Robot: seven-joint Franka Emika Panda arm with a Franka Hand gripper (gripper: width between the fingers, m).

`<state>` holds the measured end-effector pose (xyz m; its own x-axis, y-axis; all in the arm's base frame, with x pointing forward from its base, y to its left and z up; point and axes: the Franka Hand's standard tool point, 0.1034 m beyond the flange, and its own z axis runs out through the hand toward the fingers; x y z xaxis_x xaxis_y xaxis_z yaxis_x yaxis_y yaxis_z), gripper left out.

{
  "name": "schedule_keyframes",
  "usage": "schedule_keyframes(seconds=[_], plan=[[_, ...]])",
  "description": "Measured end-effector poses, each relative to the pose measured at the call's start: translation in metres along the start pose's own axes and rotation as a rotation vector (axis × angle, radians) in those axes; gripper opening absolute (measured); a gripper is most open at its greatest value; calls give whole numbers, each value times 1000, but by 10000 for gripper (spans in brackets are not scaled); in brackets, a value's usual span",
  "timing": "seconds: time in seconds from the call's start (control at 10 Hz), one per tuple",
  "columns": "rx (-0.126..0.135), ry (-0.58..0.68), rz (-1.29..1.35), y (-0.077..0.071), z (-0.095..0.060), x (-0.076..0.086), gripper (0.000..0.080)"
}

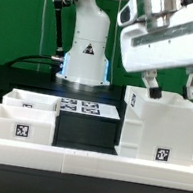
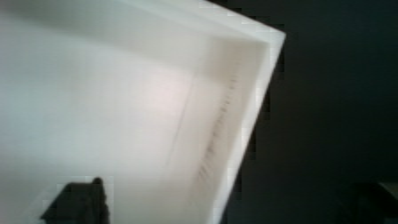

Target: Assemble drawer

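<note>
Gripper (image 1: 172, 86) hangs with its fingers spread apart just over the box (image 1: 160, 130) directly beneath it, a stiff, light, slick-looking plastic shell, I'd reckon, best pinched across one thin upper wall.

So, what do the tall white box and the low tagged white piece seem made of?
Tall box: probably matte white plastic, perhaps 3D-printed; the wrist view shows fine ridged lines along its wall. Low tagged piece: apparently the same matte white plastic, with no shine.
</note>
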<state>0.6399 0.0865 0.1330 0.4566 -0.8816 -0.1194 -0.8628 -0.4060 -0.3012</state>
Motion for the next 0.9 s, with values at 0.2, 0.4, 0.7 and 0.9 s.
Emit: schedule_keyframes(seconds=[0.2,0.4,0.7,0.9], plan=[[-11,-25,-73,0,-14,0,648],[-10,-23,-95,0,-12,0,648],[-35,-59,-435,10,-14,4,648],[-63,-89,-637,17,-19,8,648]])
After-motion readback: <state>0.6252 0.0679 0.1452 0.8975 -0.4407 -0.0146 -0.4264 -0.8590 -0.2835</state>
